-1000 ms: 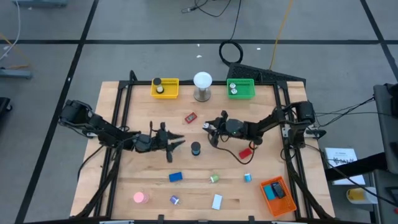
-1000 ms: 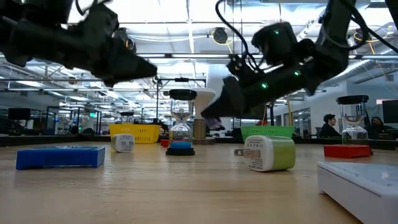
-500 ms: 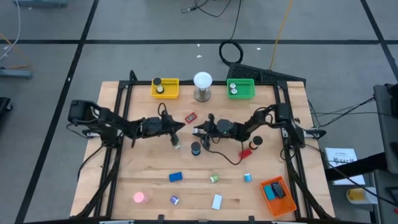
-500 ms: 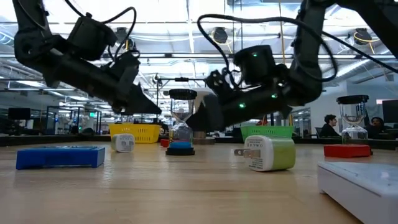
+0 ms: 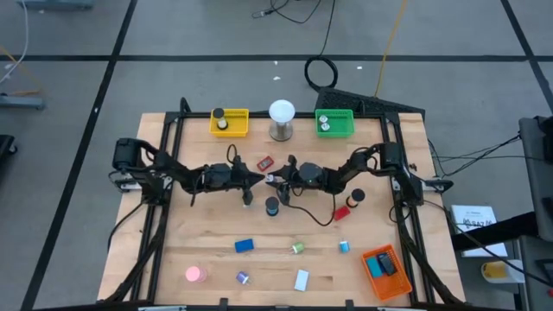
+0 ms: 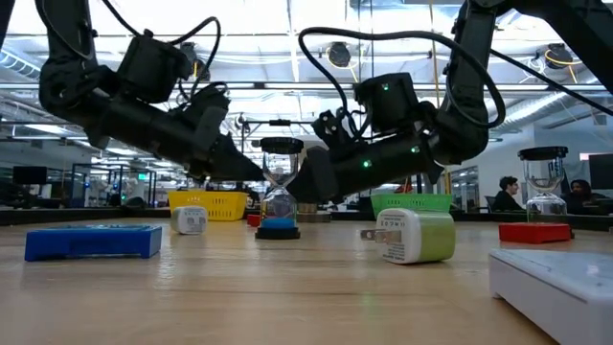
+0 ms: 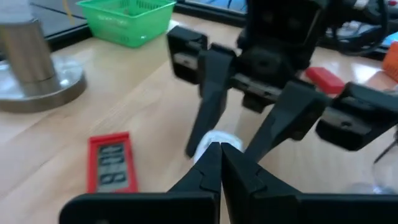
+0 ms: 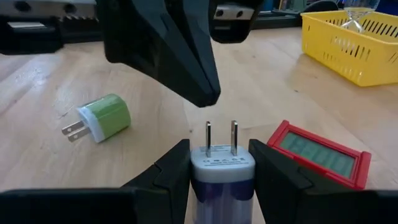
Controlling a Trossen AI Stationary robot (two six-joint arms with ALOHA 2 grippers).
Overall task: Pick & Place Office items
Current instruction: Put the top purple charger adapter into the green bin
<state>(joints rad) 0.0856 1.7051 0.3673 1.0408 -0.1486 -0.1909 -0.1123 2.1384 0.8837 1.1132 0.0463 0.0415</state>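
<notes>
A white-and-blue plug [image 8: 222, 169] sits between the fingers of my right gripper [image 5: 273, 180], which reaches in from the table's right to the middle. My left gripper [image 5: 253, 180] comes from the left and is shut. Its tips [image 8: 206, 93] stand just in front of the plug's two prongs [image 8: 220, 135]. A red flat item [image 7: 112, 163] lies beside them, and an hourglass with a blue base [image 6: 278, 209] stands near them. Several more office items lie toward the near edge, among them a green plug [image 8: 102, 115], a blue block [image 5: 244, 246] and a pink disc [image 5: 194, 275]. My right gripper pinches the plug's body by its two sides [image 8: 198, 180] between both fingers. The fingers come nearly level from the table's right. The prongs stick out past the fingertips toward my left gripper, and the plug is lifted clear of the table. My left gripper's shut tips are right at the prongs; I cannot tell whether they touch.
At the far edge stand a yellow tray [image 5: 229, 122], a white ball on a metal stand [image 5: 281, 119] and a green tray [image 5: 335, 123]. An orange tray [image 5: 384, 269] sits at the near right corner. A red block [image 5: 341, 212] lies under the right arm.
My left gripper has swung toward the far edge and the right, sunk lower and shut, ending in front of the plug. My right gripper has carried the plug toward the table's left and down. The two grippers now stand tip to tip.
</notes>
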